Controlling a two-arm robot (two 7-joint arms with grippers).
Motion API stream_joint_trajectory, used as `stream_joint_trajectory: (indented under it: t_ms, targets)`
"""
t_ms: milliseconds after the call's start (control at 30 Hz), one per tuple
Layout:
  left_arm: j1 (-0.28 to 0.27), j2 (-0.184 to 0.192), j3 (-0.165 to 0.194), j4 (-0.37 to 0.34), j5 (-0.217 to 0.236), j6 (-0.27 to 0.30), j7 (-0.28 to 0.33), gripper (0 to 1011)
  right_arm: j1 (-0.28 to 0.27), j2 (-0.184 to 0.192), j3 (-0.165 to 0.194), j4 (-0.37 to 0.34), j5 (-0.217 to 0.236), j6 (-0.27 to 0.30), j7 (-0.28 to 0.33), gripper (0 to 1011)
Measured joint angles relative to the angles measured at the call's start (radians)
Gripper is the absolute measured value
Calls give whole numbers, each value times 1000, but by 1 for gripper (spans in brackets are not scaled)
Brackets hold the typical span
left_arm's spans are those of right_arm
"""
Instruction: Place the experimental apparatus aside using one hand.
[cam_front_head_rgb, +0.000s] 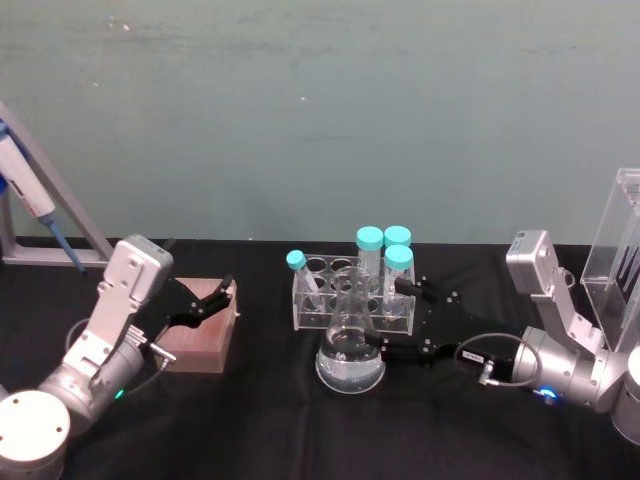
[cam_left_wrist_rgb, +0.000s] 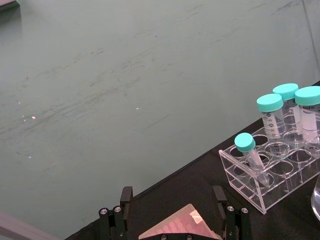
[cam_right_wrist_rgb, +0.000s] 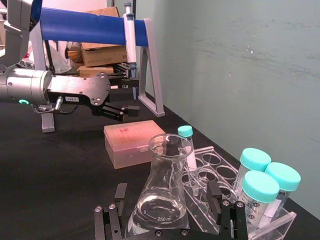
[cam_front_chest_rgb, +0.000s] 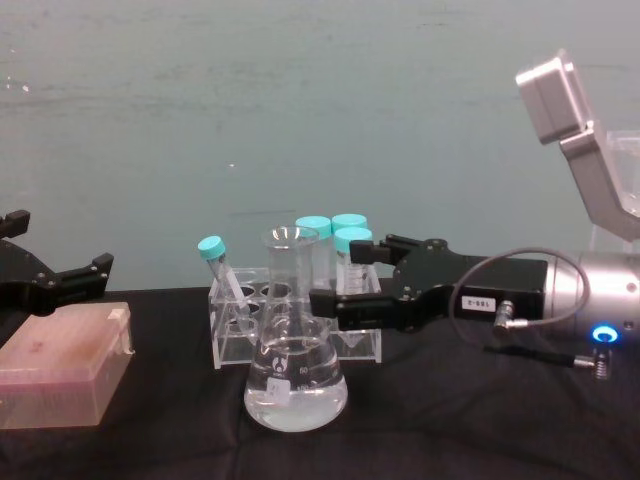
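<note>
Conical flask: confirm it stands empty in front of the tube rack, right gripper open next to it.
One error: the conical flask holds clear liquid, as the right wrist view shows. It does stand in front of the tube rack, right gripper open next to it.

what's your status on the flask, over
Right hand open, just right of the flask. Flask upright, not lifted. Left hand open over the pink box. Tube rack close behind the flask.
</note>
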Motion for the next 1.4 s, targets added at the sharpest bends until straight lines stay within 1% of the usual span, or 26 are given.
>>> stream_joint_trajectory:
  t_ms: [167, 500, 867, 1267, 1400]
  targets:
    - [0, 0, 0, 0, 0, 0, 0, 1000, 20, -9, -16, 29, 11, -5, 10, 1000]
    - [0, 0, 0, 0, 0, 0, 0, 1000, 49, -27, -33, 74, 27, -13, 32, 1000]
    - [0, 0, 0, 0, 0, 0, 0, 1000, 85, -52, -42, 136, 35, -34, 53, 1000]
    - [0, 0, 0, 0, 0, 0, 0, 1000, 130, -83, -46, 210, 33, -58, 75, 1000]
    - [0, 0, 0, 0, 0, 0, 0, 1000, 139, -90, -47, 224, 30, -62, 81, 1000]
